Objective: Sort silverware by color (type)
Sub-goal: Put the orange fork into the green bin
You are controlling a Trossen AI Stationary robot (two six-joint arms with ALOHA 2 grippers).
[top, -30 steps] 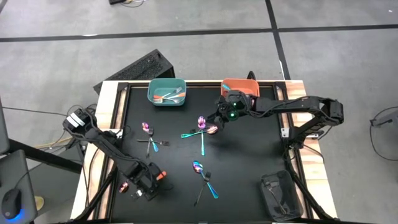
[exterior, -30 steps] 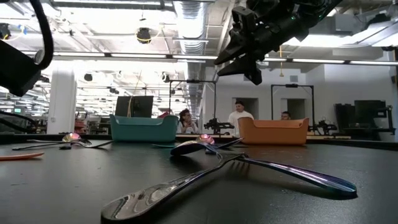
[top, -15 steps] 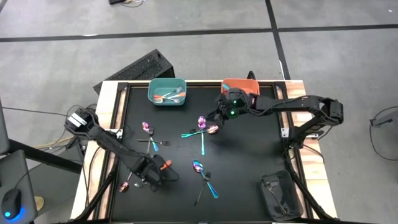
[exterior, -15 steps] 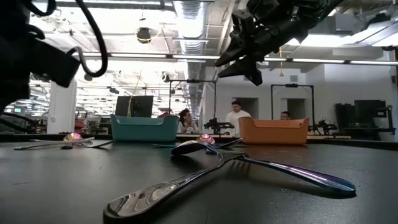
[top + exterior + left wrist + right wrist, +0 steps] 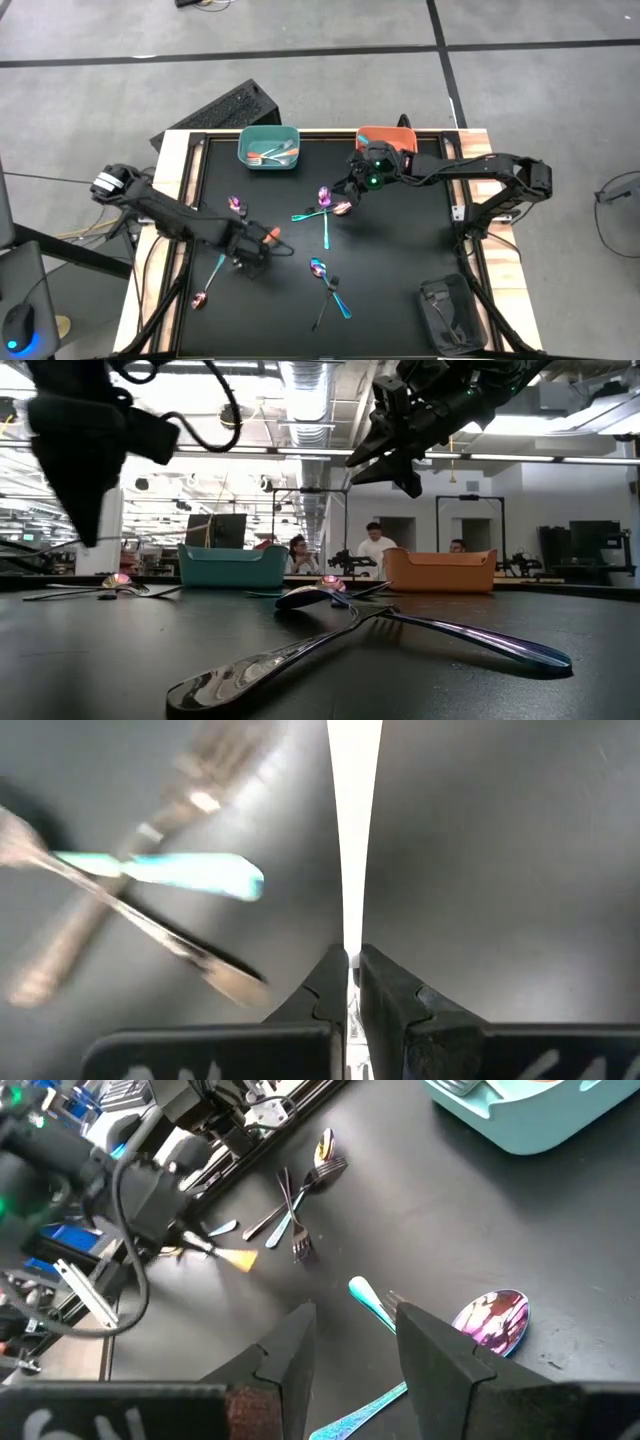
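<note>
Over the black table [image 5: 400, 270], the left gripper [image 5: 262, 240], clamping an orange-handled utensil [image 5: 270, 234], has moved up-table; right gripper [image 5: 352, 187] spread, empty.

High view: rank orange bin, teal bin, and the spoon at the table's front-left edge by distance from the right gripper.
From the right gripper:
1. orange bin, just behind it at the back edge.
2. teal bin, farther along the back edge.
3. spoon, far across, front-left.

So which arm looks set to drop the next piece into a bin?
Probably the left: its gripper is already shut on an orange-handled utensil. The right gripper hangs open and empty above a pink-bowled spoon, though nearer the orange bin.
</note>
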